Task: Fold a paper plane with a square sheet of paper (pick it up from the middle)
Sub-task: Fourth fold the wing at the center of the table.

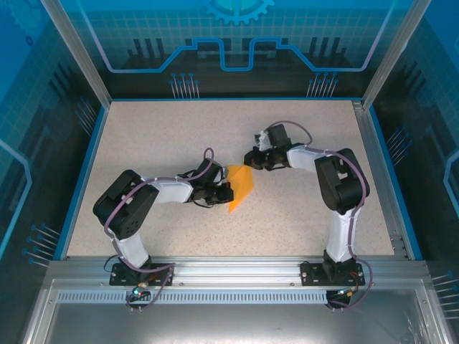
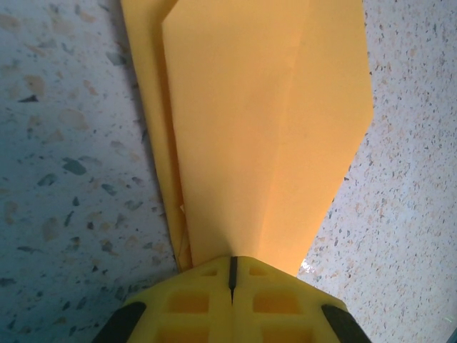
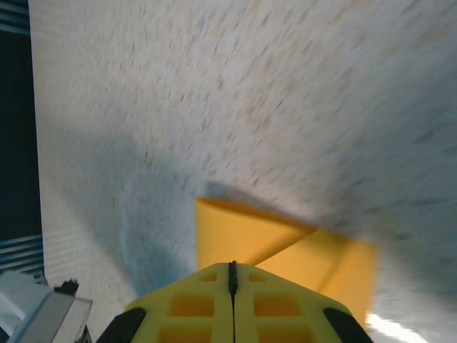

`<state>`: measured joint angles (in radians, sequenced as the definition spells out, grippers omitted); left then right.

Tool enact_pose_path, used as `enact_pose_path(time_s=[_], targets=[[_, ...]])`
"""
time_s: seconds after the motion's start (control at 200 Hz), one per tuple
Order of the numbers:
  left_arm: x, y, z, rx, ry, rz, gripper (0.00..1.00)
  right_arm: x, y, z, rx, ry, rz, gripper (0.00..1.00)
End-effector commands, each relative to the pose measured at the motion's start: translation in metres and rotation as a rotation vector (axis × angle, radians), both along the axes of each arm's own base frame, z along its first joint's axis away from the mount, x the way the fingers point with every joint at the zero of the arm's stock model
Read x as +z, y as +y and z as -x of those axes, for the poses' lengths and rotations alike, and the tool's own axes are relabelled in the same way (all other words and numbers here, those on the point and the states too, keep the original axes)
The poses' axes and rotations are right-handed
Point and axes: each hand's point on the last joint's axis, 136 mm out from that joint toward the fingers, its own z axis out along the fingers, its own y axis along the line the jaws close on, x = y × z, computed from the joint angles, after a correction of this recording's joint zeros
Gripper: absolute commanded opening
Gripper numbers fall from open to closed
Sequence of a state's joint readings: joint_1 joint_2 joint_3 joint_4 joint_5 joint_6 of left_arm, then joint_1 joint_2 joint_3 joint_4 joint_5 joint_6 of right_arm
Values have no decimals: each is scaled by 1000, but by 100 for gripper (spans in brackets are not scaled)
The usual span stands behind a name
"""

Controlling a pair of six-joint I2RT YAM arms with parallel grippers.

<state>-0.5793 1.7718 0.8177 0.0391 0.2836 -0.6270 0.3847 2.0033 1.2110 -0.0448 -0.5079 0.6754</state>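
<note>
Carefully now, with my left claw (image 2: 232, 259) pinched shut on the creased orange-yellow paper sheet (image 2: 264, 128) fanning out ahead of it and my right claw (image 3: 232, 264) clamped on its far corner, I want both layers taut before creasing.
</note>
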Motion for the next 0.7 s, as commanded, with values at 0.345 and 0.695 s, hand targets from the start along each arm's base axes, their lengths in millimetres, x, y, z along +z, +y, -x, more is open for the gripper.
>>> enact_pose_path(time_s=[0.345, 0.695], targets=[[-66, 64, 75, -14, 285, -305, 4, -47, -30, -19, -81, 50, 74, 5], [-60, 70, 81, -96, 270, -338, 5, 12, -42, -29, -73, -42, 18, 7]])
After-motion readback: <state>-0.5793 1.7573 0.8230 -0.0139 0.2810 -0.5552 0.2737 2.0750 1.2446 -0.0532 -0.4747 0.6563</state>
